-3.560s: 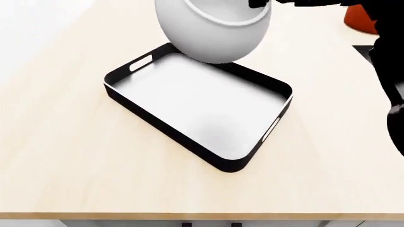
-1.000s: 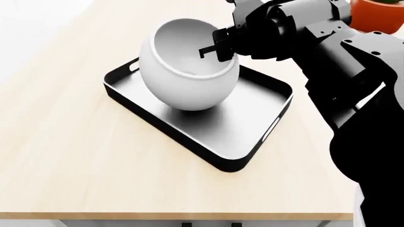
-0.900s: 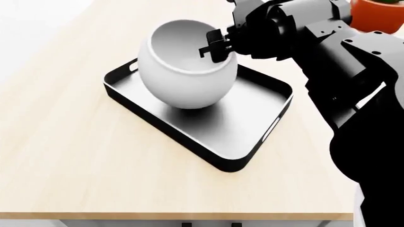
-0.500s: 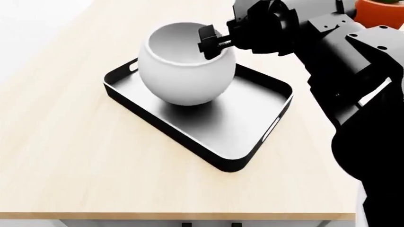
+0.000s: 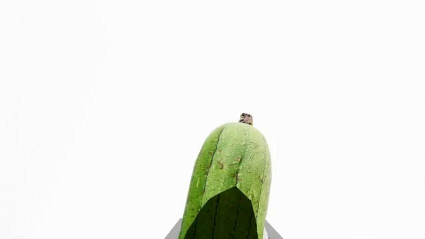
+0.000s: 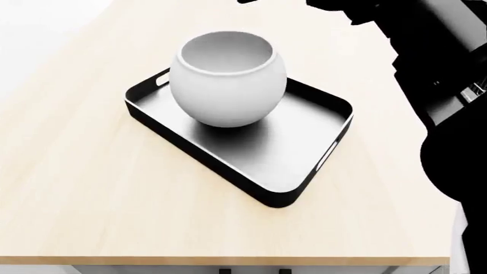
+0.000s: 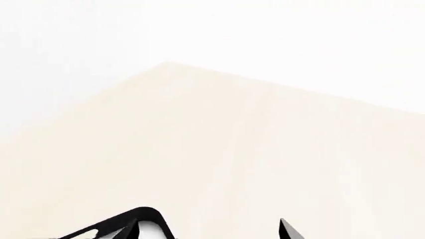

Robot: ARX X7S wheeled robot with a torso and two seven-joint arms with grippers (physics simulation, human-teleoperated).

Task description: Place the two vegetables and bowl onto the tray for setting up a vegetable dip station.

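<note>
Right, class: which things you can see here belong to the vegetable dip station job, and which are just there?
Belong to the job:
- white bowl, standing in the tray
- black tray
- green cucumber-like vegetable
(The carrot is not in view.)

Just there:
- light wooden table top

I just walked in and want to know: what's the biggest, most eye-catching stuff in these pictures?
First you'd spot the big round white bowl sitting upright at the far end of the black tray on the pale wooden table. Next, the fat green cucumber fills the left wrist view, sticking out from the left hand against plain white. The robot's black right arm looms along the right side of the head view.
</note>
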